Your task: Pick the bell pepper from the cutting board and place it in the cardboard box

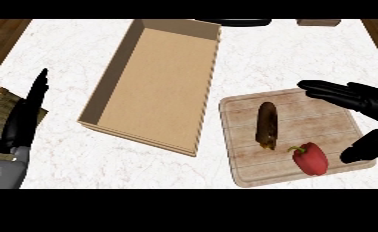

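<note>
Small glossy red bell pepper [311, 159] with a green stem lies at the lower right of the frame on the pale wooden cutting board [325, 121], just right of a dark brown elongated vegetable [266, 125]; it looks light, stiff-walled, smooth and likely a little slippery, best taken across its broad body rather than by the stem. The black right hand [347, 96] hovers over the board's right edge, fingers straight and spread above the pepper and thumb just to its right, apart, nothing held. The black left hand [26, 108] rests open, fingers up, at the left edge; the long open brown cardboard box [118, 61] sits left of the board, upper centre.
</note>
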Controlling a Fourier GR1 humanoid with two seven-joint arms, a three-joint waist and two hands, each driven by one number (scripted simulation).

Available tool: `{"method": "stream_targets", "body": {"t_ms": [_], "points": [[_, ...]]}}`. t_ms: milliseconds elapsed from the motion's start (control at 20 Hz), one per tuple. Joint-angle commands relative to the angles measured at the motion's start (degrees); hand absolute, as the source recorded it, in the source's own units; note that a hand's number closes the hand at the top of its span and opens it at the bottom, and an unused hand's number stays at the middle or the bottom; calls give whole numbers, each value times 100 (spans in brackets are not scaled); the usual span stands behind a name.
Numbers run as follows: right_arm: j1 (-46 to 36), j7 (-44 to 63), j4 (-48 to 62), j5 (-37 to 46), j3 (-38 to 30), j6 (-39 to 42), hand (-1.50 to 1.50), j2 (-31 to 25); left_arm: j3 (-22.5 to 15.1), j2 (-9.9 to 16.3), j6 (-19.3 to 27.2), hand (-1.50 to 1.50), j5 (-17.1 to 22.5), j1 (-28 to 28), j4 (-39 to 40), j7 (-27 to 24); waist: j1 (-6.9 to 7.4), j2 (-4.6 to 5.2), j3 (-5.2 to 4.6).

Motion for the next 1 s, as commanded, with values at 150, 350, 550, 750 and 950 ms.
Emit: {"method": "stream_targets", "body": {"t_ms": [150,350,550,750,950], "points": [[-669,-1241,396,1645,896,-111,-150,-235,29,-65,-31,0,-86,-23,246,-194,12,-27,-28],[-1117,-1108,616,2466,1317,-292,-150,-427,181,92,-181,0,-65,-226,424,-139,-32,-39,-33],[-1345,-805,670,2825,1688,-97,-150,34,139,-52,-91,0,-122,16,79,51,-88,-84,-33],[-1281,-580,583,3219,1691,-264,-150,195,205,-94,-86,0,-198,297,-233,148,-155,-106,-33],[-1052,-616,708,3603,1641,-549,-150,367,388,-215,-113,0,-357,-43,448,-259,-227,-97,-35]]}}
